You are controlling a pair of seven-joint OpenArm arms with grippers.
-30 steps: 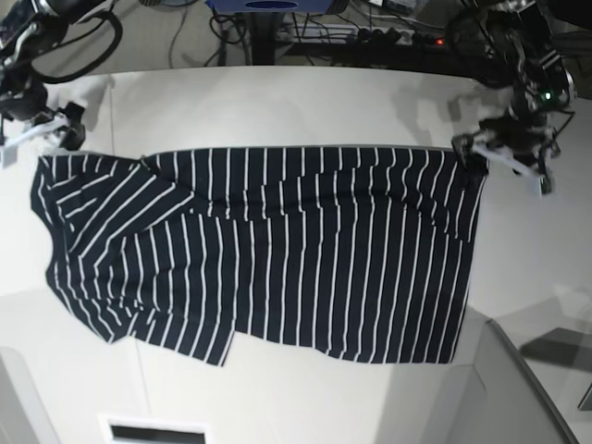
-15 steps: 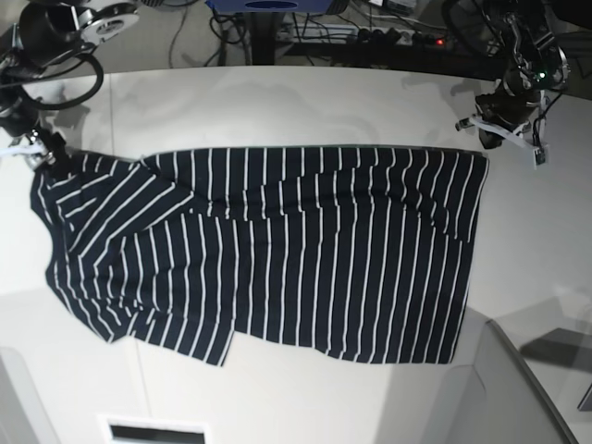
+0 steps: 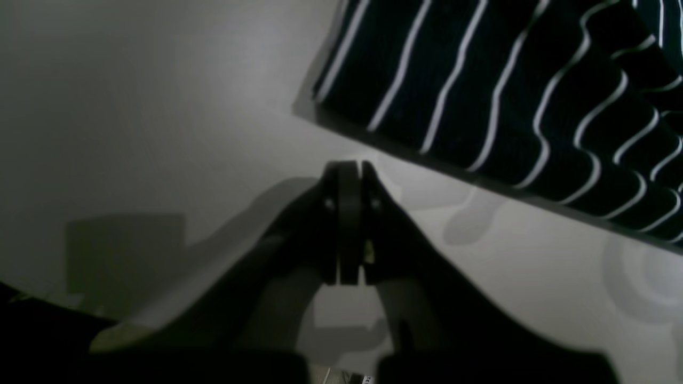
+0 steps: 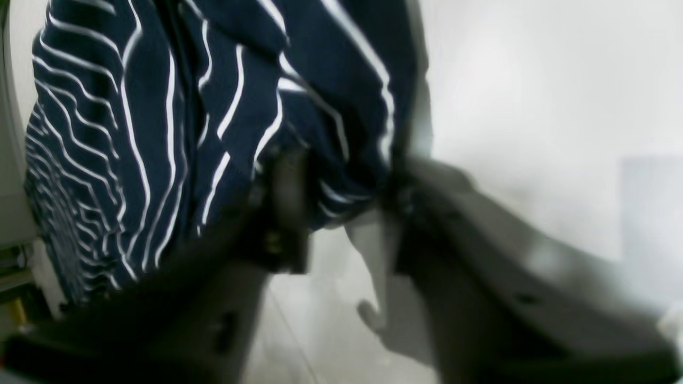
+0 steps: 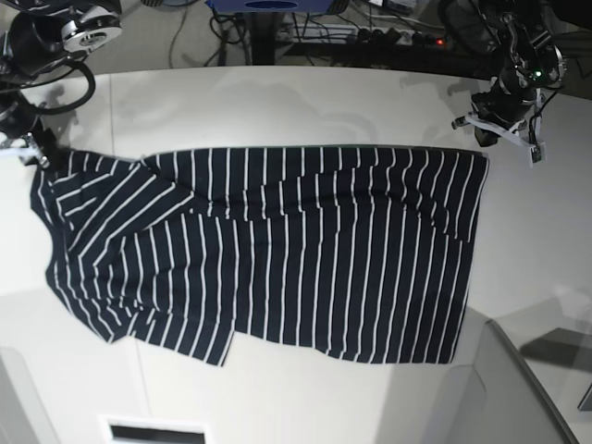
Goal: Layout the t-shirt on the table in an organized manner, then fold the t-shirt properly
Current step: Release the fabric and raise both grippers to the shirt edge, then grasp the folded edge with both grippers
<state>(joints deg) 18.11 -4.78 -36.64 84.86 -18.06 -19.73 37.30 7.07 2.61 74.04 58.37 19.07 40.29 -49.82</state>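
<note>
T-shirt (image 5: 268, 250): soft navy fabric, thin white stripes, spread flat across middle of smooth off-white table (image 5: 305, 102), sleeve end rumpled toward left edge. Left gripper (image 3: 349, 170) jaws pressed together, empty, just beside shirt's straight hem corner. Right gripper (image 4: 341, 213) jaws partly apart, bunched cloth between them; grip unclear, blurred.

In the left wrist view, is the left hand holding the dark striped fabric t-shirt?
No, the left hand is shut on nothing, apart from the dark striped fabric t-shirt.
</note>
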